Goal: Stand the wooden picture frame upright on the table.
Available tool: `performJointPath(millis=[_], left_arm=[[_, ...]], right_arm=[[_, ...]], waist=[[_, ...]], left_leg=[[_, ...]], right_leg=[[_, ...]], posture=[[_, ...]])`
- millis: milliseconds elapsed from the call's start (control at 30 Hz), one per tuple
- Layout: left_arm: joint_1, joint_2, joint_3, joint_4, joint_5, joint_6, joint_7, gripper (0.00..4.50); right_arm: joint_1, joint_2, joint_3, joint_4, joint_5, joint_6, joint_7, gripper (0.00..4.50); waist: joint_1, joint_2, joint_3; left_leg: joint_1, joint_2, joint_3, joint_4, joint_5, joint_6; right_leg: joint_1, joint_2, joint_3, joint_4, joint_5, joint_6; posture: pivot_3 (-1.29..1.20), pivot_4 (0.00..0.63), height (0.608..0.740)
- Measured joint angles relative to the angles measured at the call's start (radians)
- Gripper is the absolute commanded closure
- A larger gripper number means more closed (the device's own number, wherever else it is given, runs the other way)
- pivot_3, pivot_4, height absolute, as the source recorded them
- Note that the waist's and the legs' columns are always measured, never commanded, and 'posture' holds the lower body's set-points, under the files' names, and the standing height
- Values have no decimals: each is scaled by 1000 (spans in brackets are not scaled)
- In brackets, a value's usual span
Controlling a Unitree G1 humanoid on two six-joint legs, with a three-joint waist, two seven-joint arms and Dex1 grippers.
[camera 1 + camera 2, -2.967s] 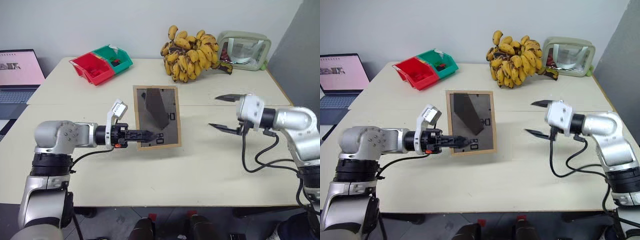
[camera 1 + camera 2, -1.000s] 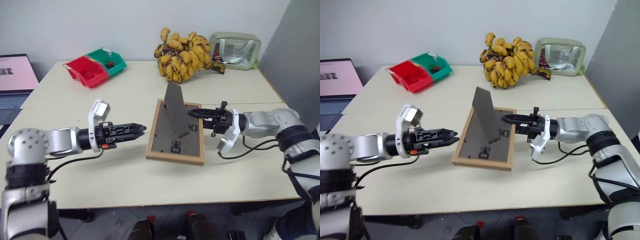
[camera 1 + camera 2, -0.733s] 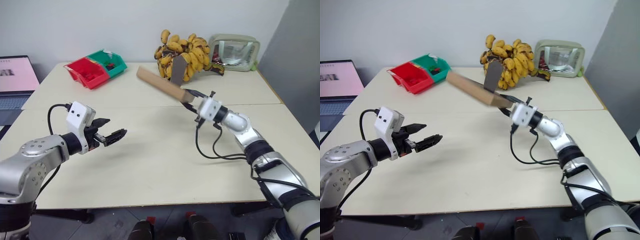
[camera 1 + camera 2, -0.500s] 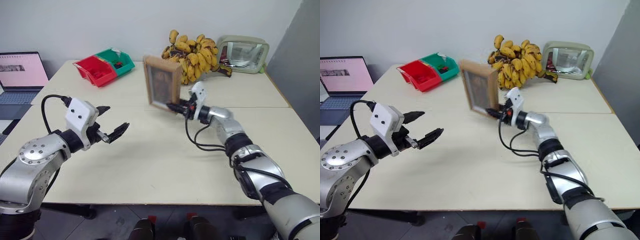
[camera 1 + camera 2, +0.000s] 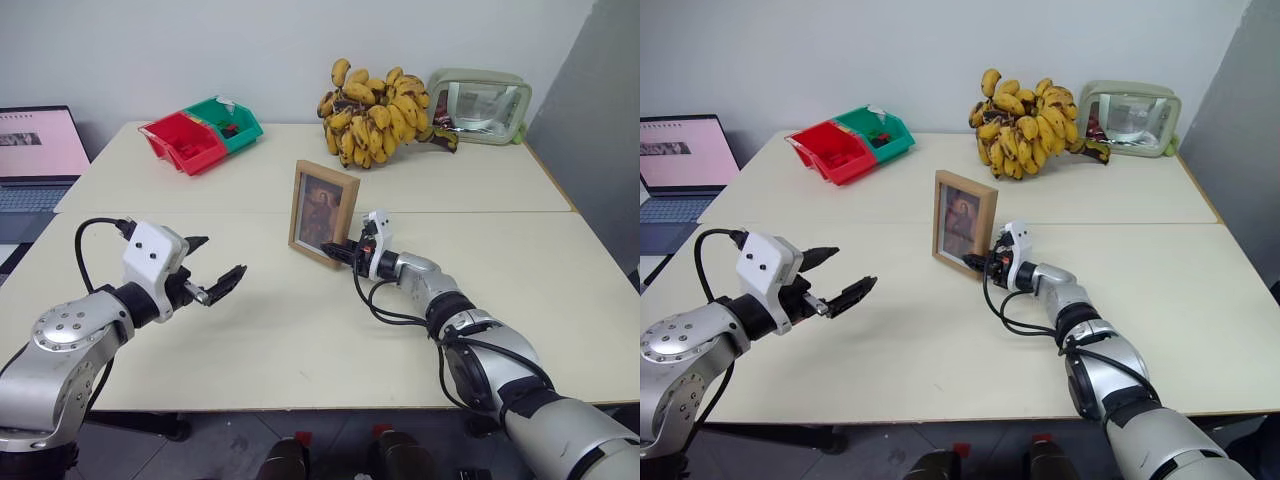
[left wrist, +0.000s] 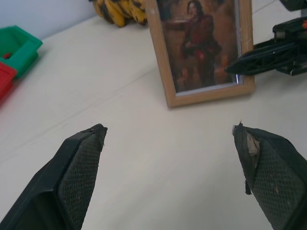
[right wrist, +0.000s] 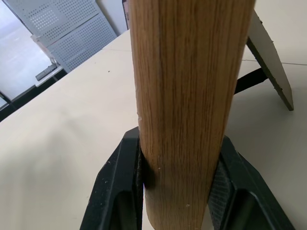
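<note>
Picture frame [image 5: 323, 211] upright at the desk [image 5: 300, 340] centre, right tool [image 5: 345, 250] clamped on its edge; left tool [image 5: 215, 268] spread wide, empty.

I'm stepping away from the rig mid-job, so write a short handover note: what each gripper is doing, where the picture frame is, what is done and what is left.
Right gripper: shut on the lower side edge of the picture frame.
Left gripper: open, holding nothing, off to the frame's left, above the table.
Frame: upright near the table's middle seam, picture facing the robot, stand folded out behind it.
Done: frame raised to standing.
Left: check its base and stand rest on the table, open the right gripper, draw the arm back without knocking the frame.
</note>
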Motion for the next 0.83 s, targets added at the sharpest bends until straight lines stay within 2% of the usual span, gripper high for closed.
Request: performJointPath(millis=[67, 233, 367, 433, 567, 667, 733, 833], left_arm=[[-18, -1, -6, 9, 2, -1, -10, 0], [-114, -2, -29, 77, 22, -12, -30, 0], [-130, -8, -46, 104, 37, -15, -38, 0], [-137, -17, -52, 113, 42, -18, -40, 0], [-181, -28, -53, 140, 14, 42, -48, 0], [-268, 15, -40, 217, -39, 142, -80, 0], [-357, 53, -29, 286, -48, 175, -103, 0], [-424, 62, -36, 344, -60, 185, -152, 0]], right_arm=[[18, -6, 2, -5, -21, -1, -6, 2249], [58, -17, 6, -27, -65, -19, -21, 985], [93, -34, 14, -87, -91, -27, -6, 147], [138, -58, 27, -154, -103, -29, 10, 58], [344, -209, 90, -510, -186, 19, -7, 58], [486, -362, 70, -857, -204, 230, -52, 58], [487, -438, 26, -1111, -151, 428, -58, 58], [451, -470, 7, -1343, -71, 643, -72, 58]], waist=[[3, 0, 0], [2, 0, 0], [2, 0, 0], [6, 0, 0], [31, 0, -1], [33, 1, 1], [17, 2, 1], [-7, 1, 0]], left_leg=[[0, 0, -1, 0, 0, 0], [0, 0, 0, 0, 0, 0], [0, 0, 0, 0, 0, 0], [0, 0, -1, 0, 0, 0], [0, -2, -2, 1, 0, 0], [-5, -3, -4, 4, 0, 0], [-7, -1, -2, 4, 0, 0], [-1, 0, 0, 0, 0, 0]], right_leg=[[1, 0, -1, 0, 0, 0], [0, 1, 0, 0, 0, 0], [0, 1, 0, 0, 0, 0], [1, 1, -1, -1, 0, 0], [4, -2, -2, -3, 0, 1], [0, -3, -4, -2, 0, 1], [-4, -1, -2, 0, 0, 1], [-2, 1, -1, 0, 0, 0]], posture=[[0, 150, 740], [0, 150, 740], [0, 150, 740], [0, 150, 740], [0, 150, 740], [0, 150, 740], [0, 150, 740], [0, 150, 740]])
